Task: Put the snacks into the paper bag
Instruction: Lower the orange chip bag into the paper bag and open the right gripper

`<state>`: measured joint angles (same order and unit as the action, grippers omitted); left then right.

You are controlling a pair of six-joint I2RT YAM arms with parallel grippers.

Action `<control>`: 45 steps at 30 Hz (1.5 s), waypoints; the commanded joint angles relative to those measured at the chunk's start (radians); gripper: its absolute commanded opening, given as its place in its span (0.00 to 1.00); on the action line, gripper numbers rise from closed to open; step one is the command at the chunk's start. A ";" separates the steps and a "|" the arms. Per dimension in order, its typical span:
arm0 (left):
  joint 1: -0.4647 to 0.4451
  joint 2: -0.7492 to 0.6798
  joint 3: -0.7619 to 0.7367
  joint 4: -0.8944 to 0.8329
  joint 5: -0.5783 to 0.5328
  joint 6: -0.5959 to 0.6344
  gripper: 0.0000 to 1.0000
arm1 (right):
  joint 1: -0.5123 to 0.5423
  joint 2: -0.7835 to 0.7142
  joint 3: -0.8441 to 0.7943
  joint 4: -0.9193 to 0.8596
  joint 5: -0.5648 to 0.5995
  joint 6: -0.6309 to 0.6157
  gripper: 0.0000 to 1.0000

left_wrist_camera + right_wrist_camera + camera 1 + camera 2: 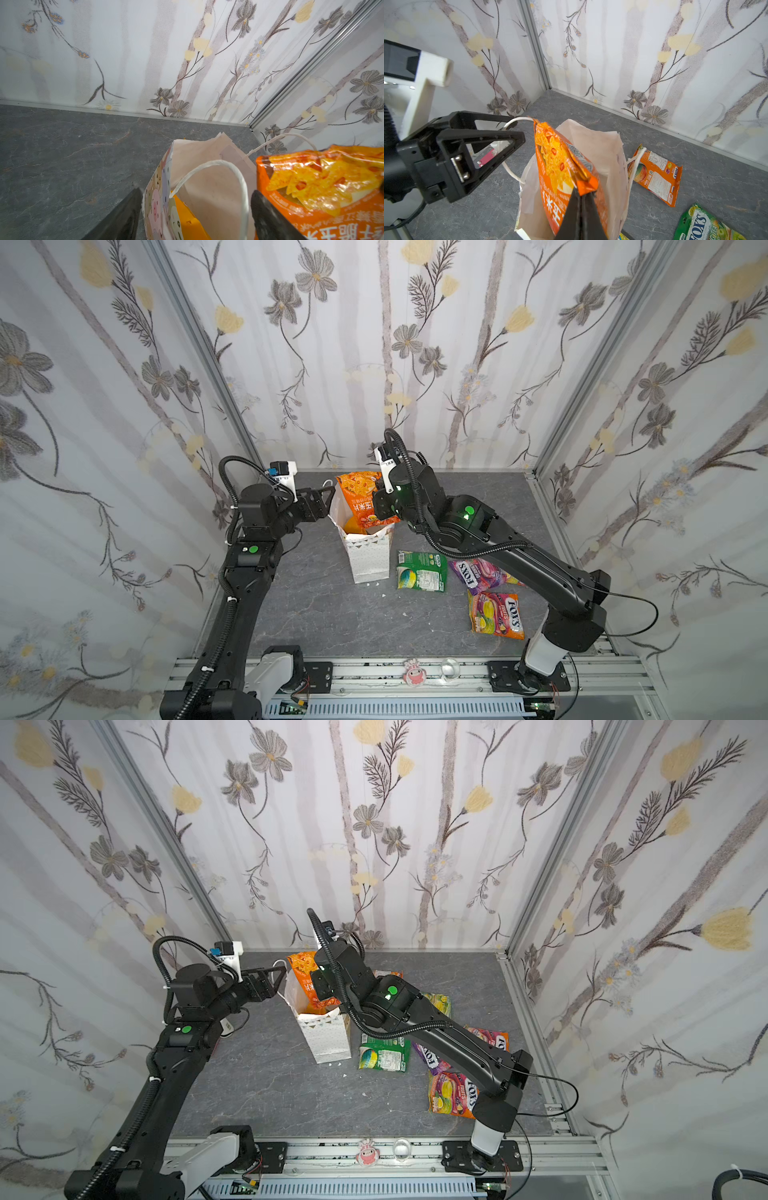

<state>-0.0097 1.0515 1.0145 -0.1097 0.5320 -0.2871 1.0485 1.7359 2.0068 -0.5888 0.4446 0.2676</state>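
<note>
Right gripper (582,194): jaws pinched shut on a corner of the orange packet (554,164). We hang it upright so its lower end enters the mouth of the paper bag (368,562), which stands mid-table. Left gripper (519,128): jaws parted astride the bag's side wall and cord handle (228,166). We judge this steadies the mouth; contact unclear. Green packet (422,576), purple packet (478,574) and pink packet (496,616) lie beside the bag, not yet bagged.
</note>
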 commanded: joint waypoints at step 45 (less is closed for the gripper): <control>0.002 -0.005 -0.005 0.031 0.020 0.006 0.79 | -0.071 0.119 0.026 -0.007 -0.162 0.064 0.30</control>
<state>-0.0093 1.0496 1.0115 -0.1093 0.5499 -0.2874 0.9718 1.8664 2.0239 -0.6079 0.2695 0.3454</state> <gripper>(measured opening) 0.793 0.304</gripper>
